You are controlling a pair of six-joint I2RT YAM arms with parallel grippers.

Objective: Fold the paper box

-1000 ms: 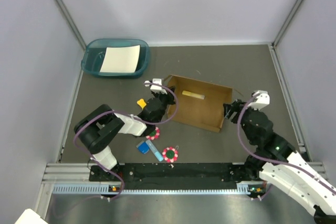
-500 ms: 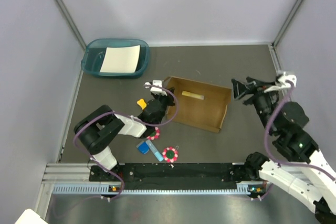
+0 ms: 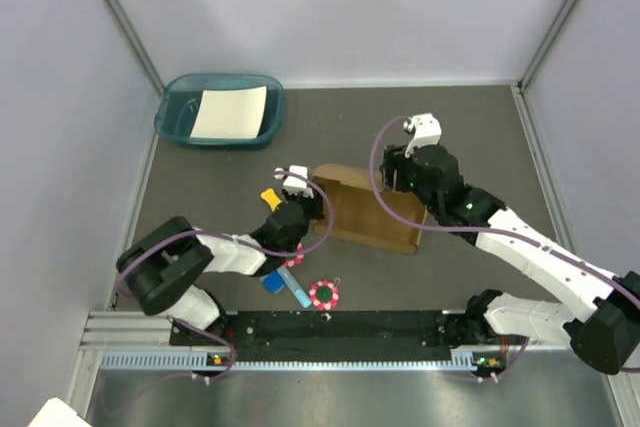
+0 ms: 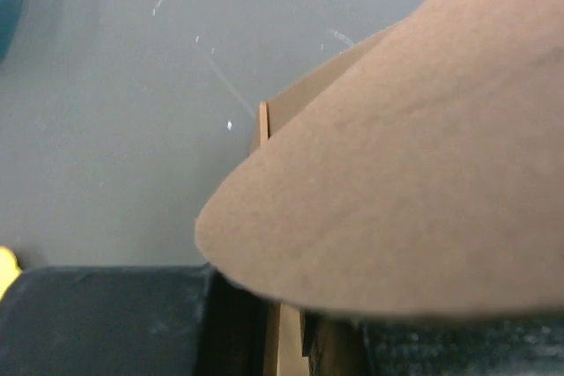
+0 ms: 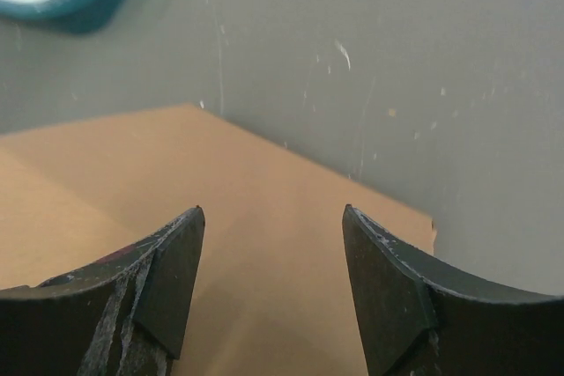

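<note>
Folding in progress: the brown corrugated cardboard paper box (image 3: 365,215) sits half-formed in the middle of the grey surface (image 3: 470,127). The left gripper (image 3: 303,197) is at its left wall, rounded flap (image 4: 397,156) filling its view; pinching or loose, cannot tell. The right gripper (image 5: 273,217) is spread over a flat panel, holding nothing. Best: brace the left wall, press the panel down along its crease, slowly.

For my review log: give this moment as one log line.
left gripper: at paper box left edge, grip unclear | right gripper: open, over box
</note>
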